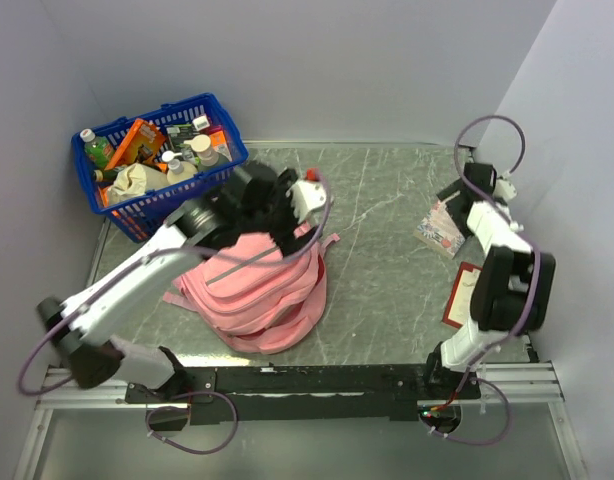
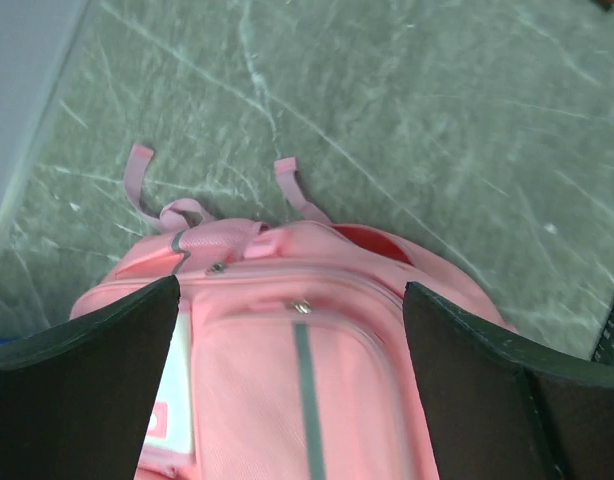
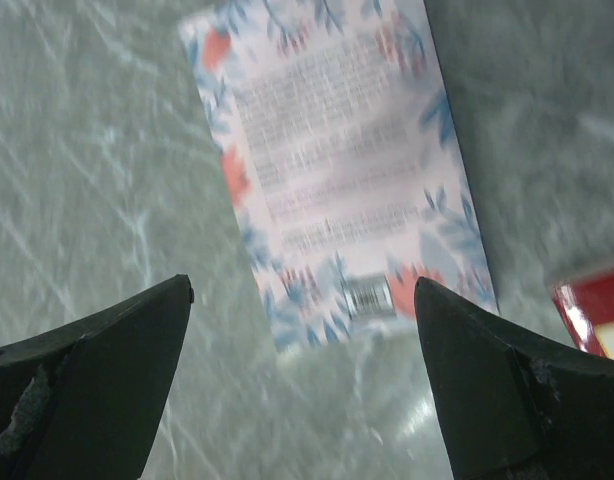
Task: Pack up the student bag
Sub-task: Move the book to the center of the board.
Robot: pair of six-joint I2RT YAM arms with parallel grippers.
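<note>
Robot lab cell, plain walls [image 1: 287, 60], marbled table [image 1: 387, 200]

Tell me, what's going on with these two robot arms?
They are packing a pink backpack that stands on the table. The left hand hovers open above it, holding nothing. The right hand, also open, hangs over a floral-covered book lying flat on the table's right side. A filled blue basket sits at the far left.
</note>
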